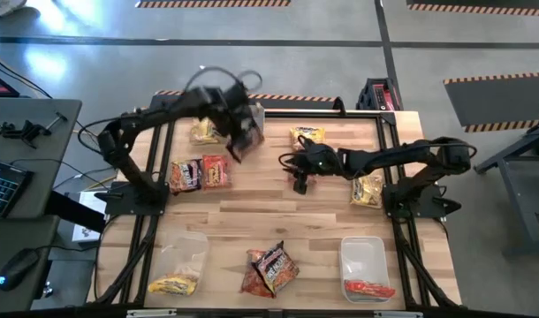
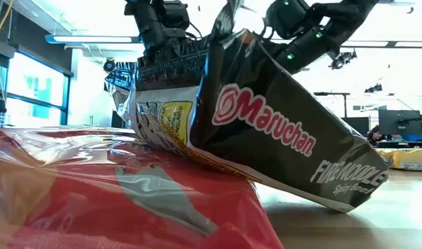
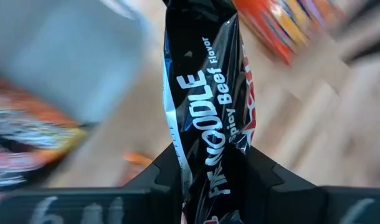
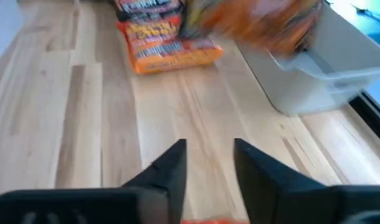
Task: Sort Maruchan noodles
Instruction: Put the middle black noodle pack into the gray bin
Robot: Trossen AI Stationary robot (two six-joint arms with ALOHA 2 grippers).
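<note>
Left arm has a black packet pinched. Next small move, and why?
Probably carry it toward the grey box at the far edge. The left gripper is shut on a black crinkly Fire Noodle packet, lifted above the wooden table; similar black and red packets lie there, outside the bins.

Overhead, tabletop-level, two wrist-mounted views.

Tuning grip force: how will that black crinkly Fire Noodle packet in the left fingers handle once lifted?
The black crinkly plastic Maruchan packet probably flops: it hangs creased from the left gripper, pinched by one end. Likely light, since that narrow pinch alone carries it. The glossy film looks slippery, so it may slide or swing during a fast move.
</note>
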